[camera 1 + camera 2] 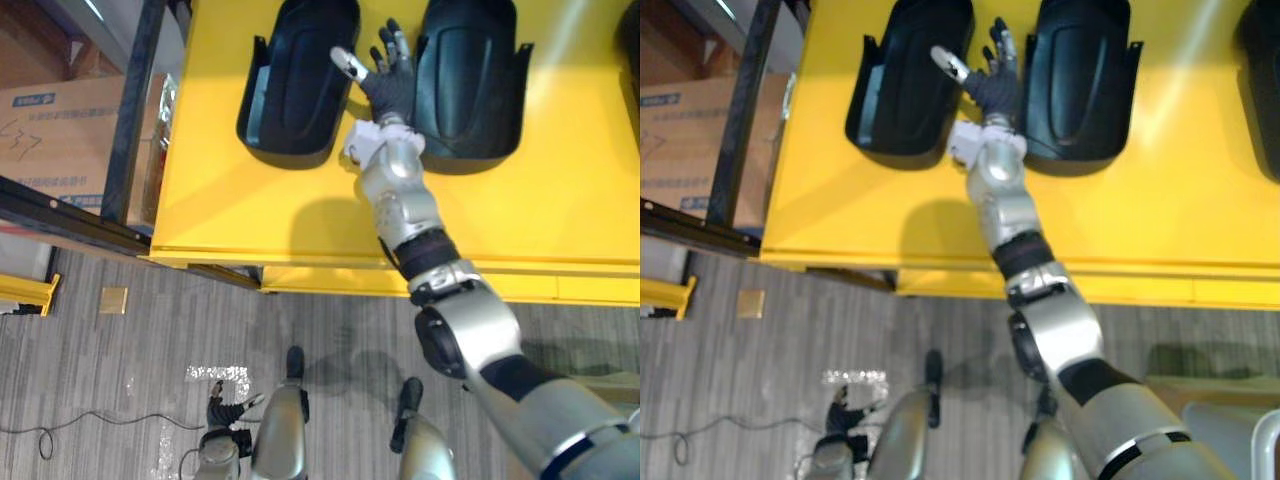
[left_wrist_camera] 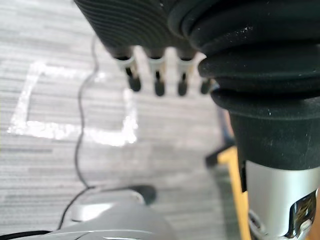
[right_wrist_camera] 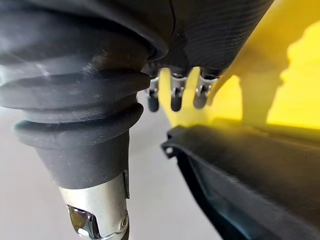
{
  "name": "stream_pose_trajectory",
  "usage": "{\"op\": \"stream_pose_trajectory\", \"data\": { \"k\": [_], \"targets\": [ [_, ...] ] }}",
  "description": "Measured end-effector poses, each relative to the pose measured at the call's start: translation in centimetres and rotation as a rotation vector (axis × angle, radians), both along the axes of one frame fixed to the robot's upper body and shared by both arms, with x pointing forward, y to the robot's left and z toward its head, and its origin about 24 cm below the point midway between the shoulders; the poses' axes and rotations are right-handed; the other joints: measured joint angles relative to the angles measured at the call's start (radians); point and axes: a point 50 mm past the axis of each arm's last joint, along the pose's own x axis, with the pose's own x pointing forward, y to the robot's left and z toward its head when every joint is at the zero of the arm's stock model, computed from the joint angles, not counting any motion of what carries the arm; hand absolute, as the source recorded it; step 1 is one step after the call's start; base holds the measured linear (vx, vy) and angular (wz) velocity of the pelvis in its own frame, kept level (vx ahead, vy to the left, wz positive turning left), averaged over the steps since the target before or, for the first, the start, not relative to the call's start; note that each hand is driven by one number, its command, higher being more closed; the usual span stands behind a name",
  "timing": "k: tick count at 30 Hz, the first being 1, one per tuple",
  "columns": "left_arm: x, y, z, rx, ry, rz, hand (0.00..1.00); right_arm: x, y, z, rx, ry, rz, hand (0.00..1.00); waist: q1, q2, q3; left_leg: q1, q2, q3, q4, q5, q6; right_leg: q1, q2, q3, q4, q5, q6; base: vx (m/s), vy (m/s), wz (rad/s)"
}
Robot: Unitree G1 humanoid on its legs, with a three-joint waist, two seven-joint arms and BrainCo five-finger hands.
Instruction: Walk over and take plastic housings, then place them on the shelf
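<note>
Two black plastic housings, left housing (image 1: 290, 90) and right housing (image 1: 468, 90), lie on the yellow shelf (image 1: 560, 220), far ends cut off. The right hand (image 1: 385, 85) reaches between them, fingers straight and spread, gripping nothing; thumb contact is unclear. The left hand (image 2: 135, 22) hangs above the grey floor (image 2: 60, 150), fingers relaxed. A cardboard box (image 1: 60, 140) sits left.

Black housings (image 1: 298, 85) on yellow shelf (image 1: 250, 210) — grey striped floor (image 1: 120, 360)
</note>
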Motion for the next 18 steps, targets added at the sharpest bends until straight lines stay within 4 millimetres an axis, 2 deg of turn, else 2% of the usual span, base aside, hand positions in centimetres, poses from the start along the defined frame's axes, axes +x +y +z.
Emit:
{"op": "stream_pose_trajectory", "data": {
  "k": [10, 18],
  "targets": [
    [0.4, -0.1, 0.1, 0.004, 0.0, -0.014, 0.0, -0.2, -0.1, -0.6, -0.027, -0.004, -0.043, 0.0, -0.003, -0.005, -0.003, 0.0, 0.005, 0.0, -0.034, 0.033, -0.004, -0.022, 0.006, 0.001, 0.013, 0.0, 0.0, 0.0, -0.002, 0.0],
    [0.7, -0.2, 0.3, 0.018, -0.006, -0.04, 0.0, -0.1, -1.4, -0.8, 0.012, 0.008, -0.134, 0.0, -0.004, -0.007, -0.004, 0.004, 0.009, -0.005, -0.057, 0.056, -0.008, -0.028, 0.009, -0.007, 0.022, 0.0, 0.0, 0.0, 0.001, 0.01]
  ]
}}
